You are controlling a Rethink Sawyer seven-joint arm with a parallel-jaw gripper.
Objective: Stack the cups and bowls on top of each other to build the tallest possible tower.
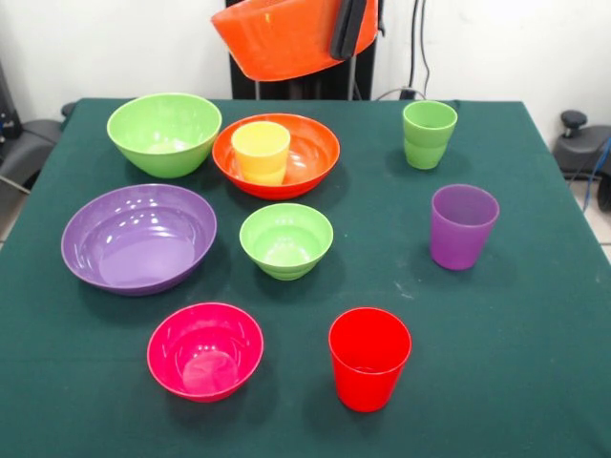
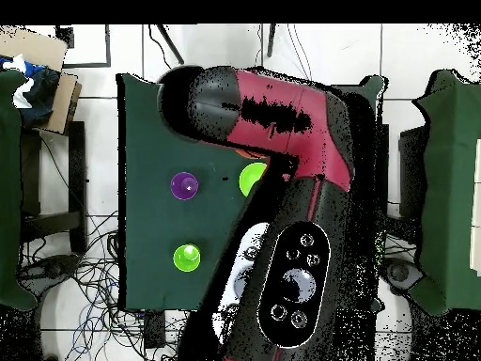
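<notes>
My gripper [image 1: 346,38] is shut on the rim of an orange bowl [image 1: 282,36] and holds it tilted high above the middle of the table; one black finger [image 1: 349,24] shows. Below, the yellow cup [image 1: 261,151] stands inside the large orange bowl [image 1: 315,153]. The large lime green bowl [image 1: 164,132], large purple bowl [image 1: 138,237], small lime green bowl [image 1: 285,239] and magenta-pink bowl [image 1: 204,348] sit apart. The red cup [image 1: 368,358], purple cup [image 1: 462,226] and light green cup [image 1: 429,134] stand upright on the right.
The green-covered table [image 1: 516,363] carries everything. In the overhead view my arm [image 2: 282,141] hides most of the table; only the purple cup [image 2: 184,185], the light green cup [image 2: 187,257] and part of a lime green bowl [image 2: 250,179] show.
</notes>
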